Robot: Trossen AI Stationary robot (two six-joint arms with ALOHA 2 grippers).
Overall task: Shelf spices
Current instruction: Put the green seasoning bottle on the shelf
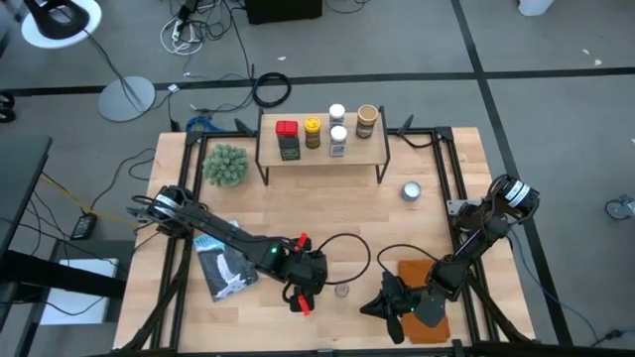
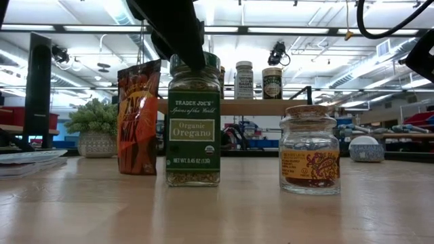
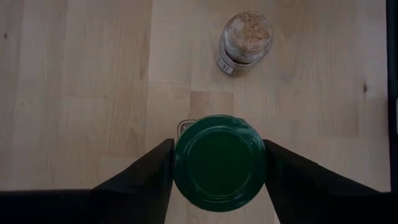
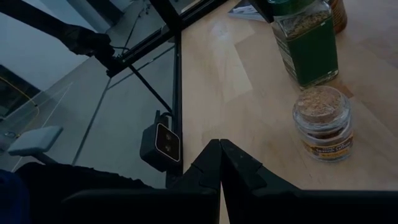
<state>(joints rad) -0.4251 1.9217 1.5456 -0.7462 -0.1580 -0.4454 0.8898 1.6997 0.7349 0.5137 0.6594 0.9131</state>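
Right between the left claw's [image 3: 219, 163] two dark fingers sits the tall glass oregano jar with its round green lid [image 3: 219, 163], and the fingers press the lid from either side, so that claw holds the jar by its top. The low view shows the jar's base down on the light wooden worktop [image 2: 81, 203], upright, dried green-brown flakes filling its lower part behind a green label. I judge the grip sits high on the lid so the jar can travel upright and be lowered among the others without knocking them.

Just beyond that claw stands a short, squat clear glass jar with a cork stopper [image 3: 244, 35], apart from the oregano, untouched. Reddish strands lie in its bottom half behind a yellow label. It probably waits its turn.

Over by the near right corner, the right claw [image 4: 219, 163] hangs with its fingertips pinched together, gripping nothing, the cork-stoppered jar a little ahead of it; this arm waits above a brown-orange mat.

On the other side of the left claw in the low view, an orange-red foil pouch [image 2: 138, 115] stands upright.

Farthest from both claws, the low riser shelf with pale wooden top and thin black legs [image 1: 322, 154] already carries several spices in a row: a red-topped tin, a yellow-lidded jar, two white-capped jars and a brown jar. About half the job looks done.
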